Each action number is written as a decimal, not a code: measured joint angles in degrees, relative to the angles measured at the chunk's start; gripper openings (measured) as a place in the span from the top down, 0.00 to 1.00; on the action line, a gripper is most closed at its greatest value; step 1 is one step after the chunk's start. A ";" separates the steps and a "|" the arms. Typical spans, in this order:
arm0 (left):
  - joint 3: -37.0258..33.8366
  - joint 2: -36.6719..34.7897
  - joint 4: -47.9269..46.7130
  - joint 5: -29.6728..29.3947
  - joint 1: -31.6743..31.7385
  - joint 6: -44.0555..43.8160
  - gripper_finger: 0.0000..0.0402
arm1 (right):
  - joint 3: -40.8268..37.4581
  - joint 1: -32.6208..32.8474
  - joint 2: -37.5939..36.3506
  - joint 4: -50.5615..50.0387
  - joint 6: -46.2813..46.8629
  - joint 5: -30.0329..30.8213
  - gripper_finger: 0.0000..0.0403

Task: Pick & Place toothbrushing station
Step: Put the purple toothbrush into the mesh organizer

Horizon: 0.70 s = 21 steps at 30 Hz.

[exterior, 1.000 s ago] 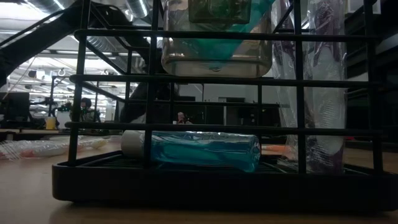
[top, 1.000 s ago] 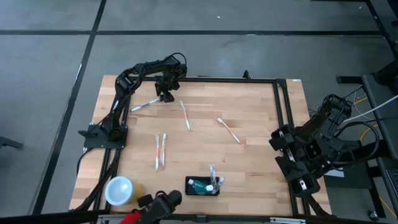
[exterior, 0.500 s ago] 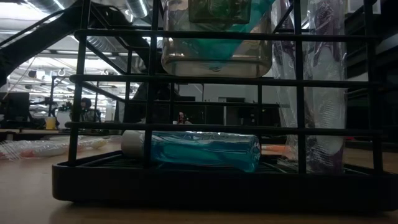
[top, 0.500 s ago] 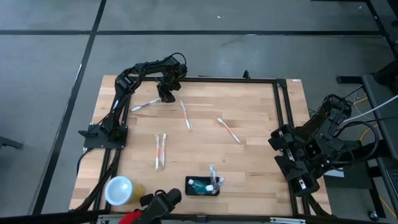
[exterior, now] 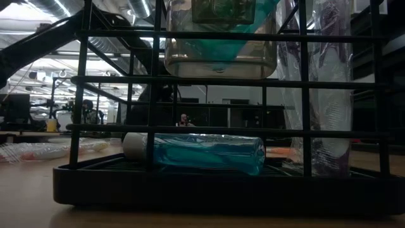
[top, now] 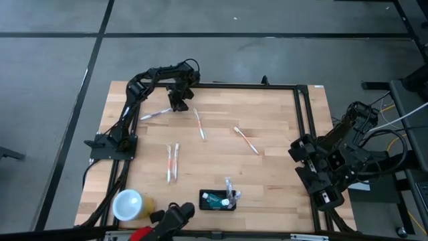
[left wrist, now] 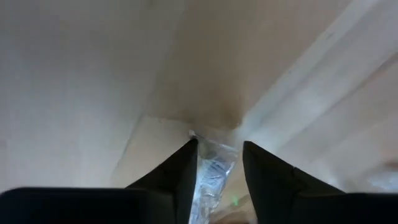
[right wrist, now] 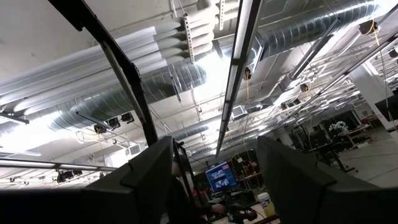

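left gripper barely shifted; toothbrushing station well apart

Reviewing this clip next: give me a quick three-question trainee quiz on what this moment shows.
1. True or false: the left gripper is at the table's far edge, over one end of a wrapped toothbrush.
2. Where is the right gripper? A) above the toothbrushing station B) folded off the table's right side, pointing up at the ceiling C) over the yellow cup
3. Fill in: in the left wrist view, something in clear ____ lies between the fingers.

Key: 1 true; 2 B; 3 plastic wrap.
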 joint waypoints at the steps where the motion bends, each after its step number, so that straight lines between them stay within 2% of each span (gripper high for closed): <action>1: -0.05 0.24 -0.89 -0.04 -0.04 0.55 0.72 | 0.00 0.02 0.00 0.00 0.10 0.00 0.42; 5: -0.11 0.42 -1.40 -0.71 0.17 0.10 0.92 | 0.00 0.00 0.00 0.00 -0.04 -0.26 0.42; 7: -0.17 0.39 -2.70 -0.70 0.42 -0.50 0.97 | 0.00 0.00 0.00 -0.02 -0.06 -0.89 0.42; 11: -0.21 -1.62 -3.74 -0.26 0.09 -0.97 0.99 | 0.00 0.01 0.00 -0.20 -0.06 -1.65 0.42; 16: -0.19 -8.56 0.12 0.98 -1.43 -0.91 0.99 | 0.00 0.02 0.00 -0.75 -0.18 -3.01 0.42; 21: -0.17 -16.22 3.87 5.57 -1.99 -1.61 1.00 | 0.01 0.02 0.02 -1.99 -0.09 -3.31 0.42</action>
